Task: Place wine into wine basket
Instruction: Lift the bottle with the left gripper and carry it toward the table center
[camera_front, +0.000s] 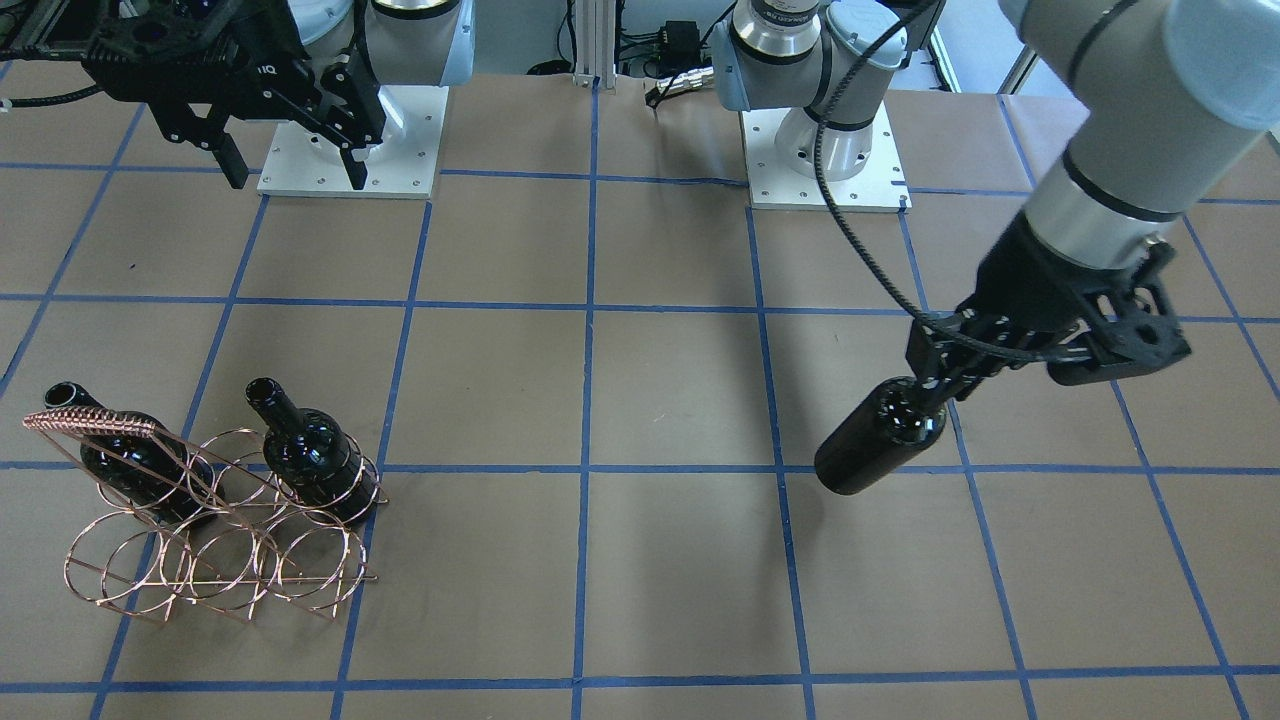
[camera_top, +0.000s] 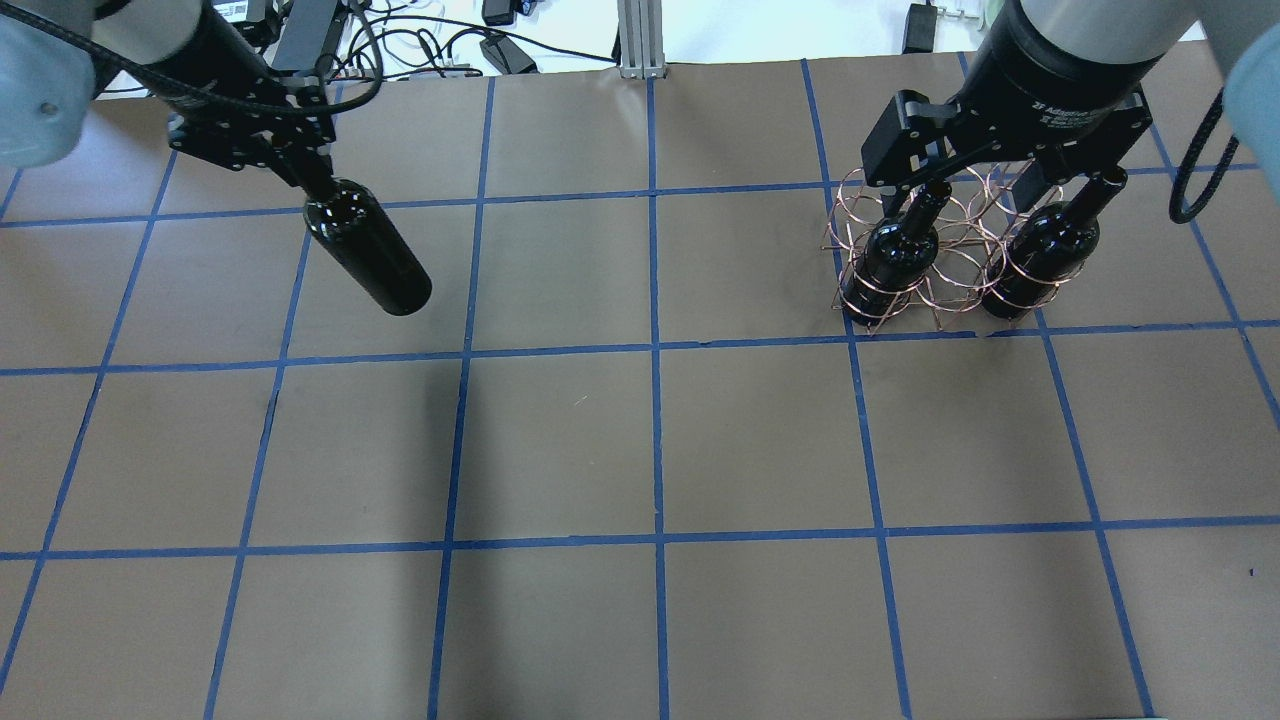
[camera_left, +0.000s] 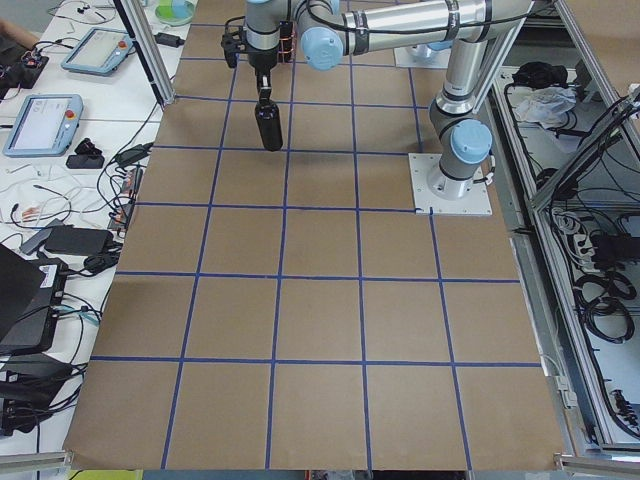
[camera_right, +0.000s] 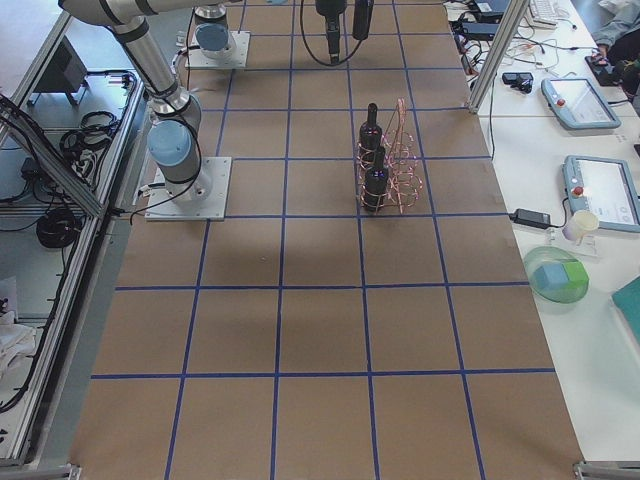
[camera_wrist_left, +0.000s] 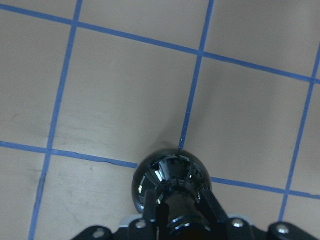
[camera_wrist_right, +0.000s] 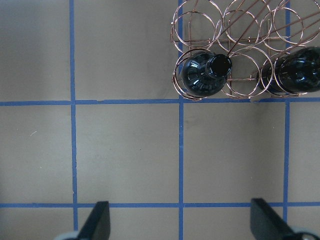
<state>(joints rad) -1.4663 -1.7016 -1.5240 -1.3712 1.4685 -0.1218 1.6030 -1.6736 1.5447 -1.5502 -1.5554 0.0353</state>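
My left gripper (camera_front: 935, 395) (camera_top: 315, 185) is shut on the neck of a glossy black wine bottle (camera_front: 880, 435) (camera_top: 365, 250) (camera_wrist_left: 170, 180). The bottle hangs tilted above the table, far from the copper wire wine basket (camera_front: 90, 422) (camera_top: 960, 240) (camera_wrist_right: 235, 47). Two more black bottles (camera_front: 130, 460) (camera_front: 310, 450) stand upright in the basket's end rings, also seen from the right wrist view as one bottle (camera_wrist_right: 205, 75) and another (camera_wrist_right: 297, 72). Above and just behind the basket, my right gripper (camera_front: 295, 165) (camera_wrist_right: 182, 222) hangs open and holds nothing.
Brown paper with a blue tape grid covers the table (camera_top: 660, 440). The two white arm base plates (camera_front: 350, 150) (camera_front: 825, 160) sit at the robot's side. Tablets, cables and a green bowl (camera_right: 555, 280) lie on side benches beyond the table ends.
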